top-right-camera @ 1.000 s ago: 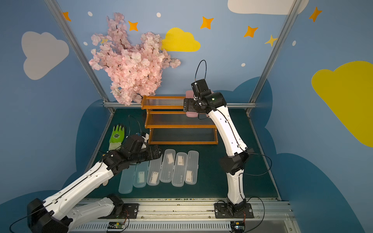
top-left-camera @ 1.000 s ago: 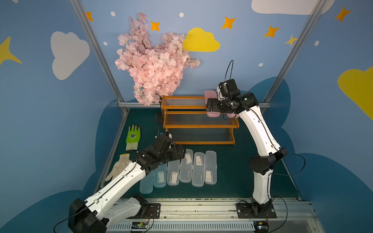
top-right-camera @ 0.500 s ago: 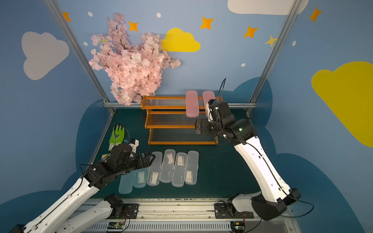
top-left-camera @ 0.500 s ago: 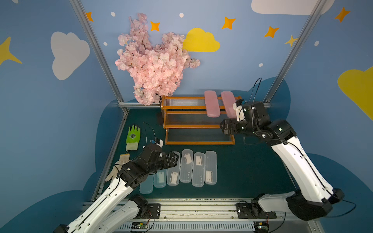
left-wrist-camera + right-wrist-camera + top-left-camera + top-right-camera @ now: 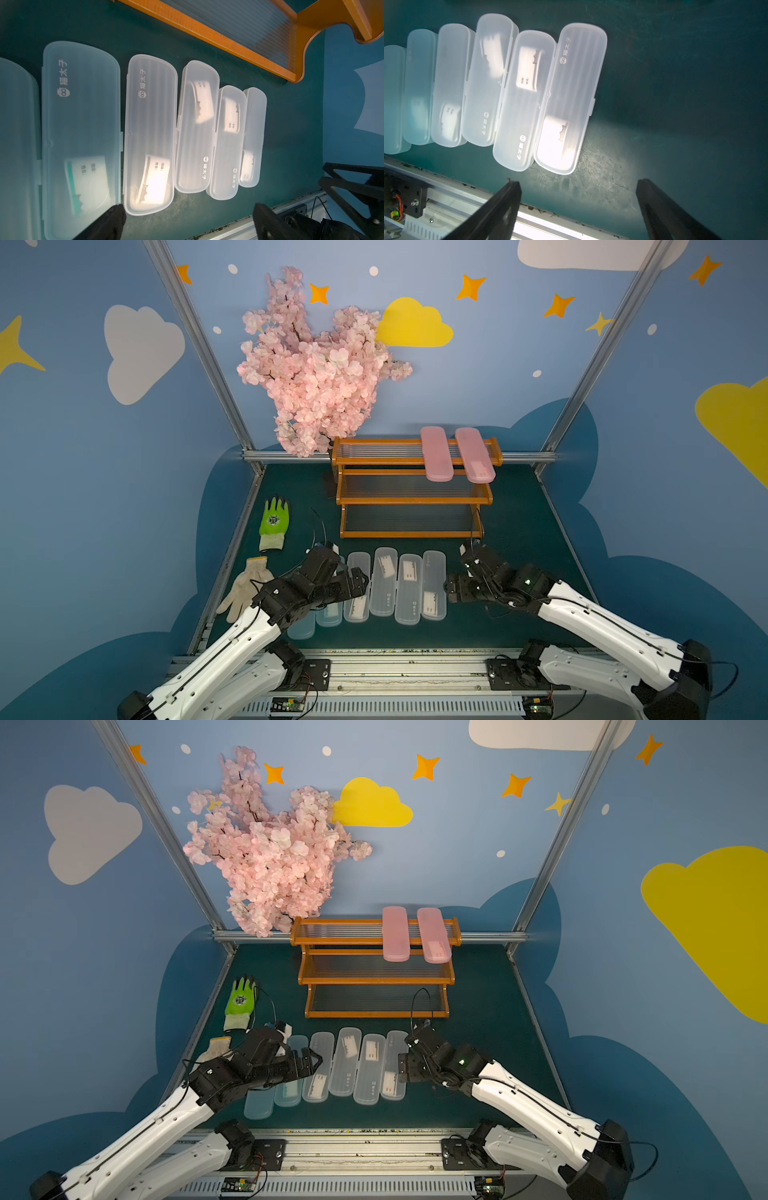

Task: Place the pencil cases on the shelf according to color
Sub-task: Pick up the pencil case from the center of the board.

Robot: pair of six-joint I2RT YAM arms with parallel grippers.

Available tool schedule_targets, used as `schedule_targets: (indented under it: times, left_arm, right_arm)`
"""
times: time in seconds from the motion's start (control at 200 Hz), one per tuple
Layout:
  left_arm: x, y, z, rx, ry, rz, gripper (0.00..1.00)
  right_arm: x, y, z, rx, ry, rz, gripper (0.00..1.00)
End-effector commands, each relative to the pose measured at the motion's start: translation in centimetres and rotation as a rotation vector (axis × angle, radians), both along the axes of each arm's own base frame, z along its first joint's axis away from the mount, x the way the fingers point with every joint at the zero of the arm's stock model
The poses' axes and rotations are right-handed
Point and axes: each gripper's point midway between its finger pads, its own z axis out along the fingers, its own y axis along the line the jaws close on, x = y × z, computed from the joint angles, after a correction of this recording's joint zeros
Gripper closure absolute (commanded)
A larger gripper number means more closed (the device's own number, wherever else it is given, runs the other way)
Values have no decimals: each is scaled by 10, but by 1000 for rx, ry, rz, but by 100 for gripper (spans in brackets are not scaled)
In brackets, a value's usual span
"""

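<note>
right hand: jaws wide apart, nothing between them, over the surface, just beside the rightmost clear case. left hand: likewise spread and empty, over the left part of the row, near the blue cases. six cases lie side by side on the surface before the shelf: four clear, two blue. two pink cases lie on the top tier, front ends overhanging.

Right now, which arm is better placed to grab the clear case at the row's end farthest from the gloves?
Right, probably. The right pincer, open, hangs beside that end case, nothing between. The left pincer sits over the row's other end, by the blue cases, and would have to cross the others.
</note>
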Motion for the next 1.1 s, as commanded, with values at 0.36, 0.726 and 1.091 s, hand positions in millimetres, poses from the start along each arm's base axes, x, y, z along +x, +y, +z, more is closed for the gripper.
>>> schedule_targets:
  times: [0.36, 0.726, 1.091]
  left_arm:
    - [10, -9, -10, -3, 0, 20, 0]
    - [12, -13, -26, 23, 27, 16, 0]
    - [14, -14, -22, 25, 16, 13, 0]
  right_arm:
    - [-12, 51, -66, -79, 169, 7, 3]
    - [-10, 47, -90, -242, 210, -11, 2]
    - [-24, -6, -90, -323, 189, -67, 2]
